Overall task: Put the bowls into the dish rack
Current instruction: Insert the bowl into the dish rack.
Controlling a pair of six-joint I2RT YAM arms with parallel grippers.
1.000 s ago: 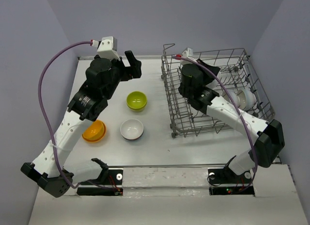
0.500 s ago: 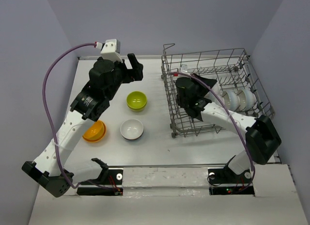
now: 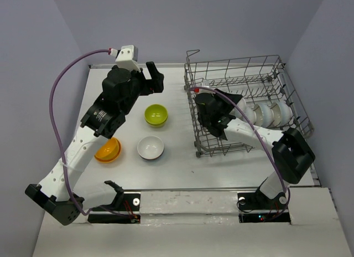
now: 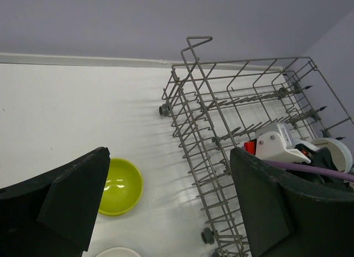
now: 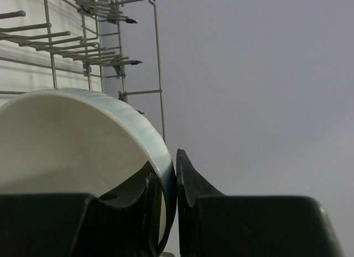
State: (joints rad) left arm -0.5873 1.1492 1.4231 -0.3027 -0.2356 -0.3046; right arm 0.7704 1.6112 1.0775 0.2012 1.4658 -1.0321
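Top view: right gripper (image 5: 168,179) is inside the dish rack (image 3: 238,61), near its left end. The wrist body covers most of the held bowl (image 5: 72,146) from above. The right wrist view settles it: the fingers pinch that bowl's rim, one inside and one outside. The bowl is white inside with a pale outer edge. Its lower part is cut off behind the finger bases, so I cannot tell whether it touches the tines.

Racked bowls (image 3: 271,113): pale, standing on edge at the rack's right end. Wires overlap them, so the count is unclear.

Left gripper (image 3: 150,78): jaws wide apart, holding nothing, above the table (image 3: 177,168) beyond the lime bowl (image 3: 156,114).

White bowl (image 3: 150,148) sits just nearer than the lime one. Orange bowl (image 3: 108,149) is to its left, partly hidden by the left forearm.
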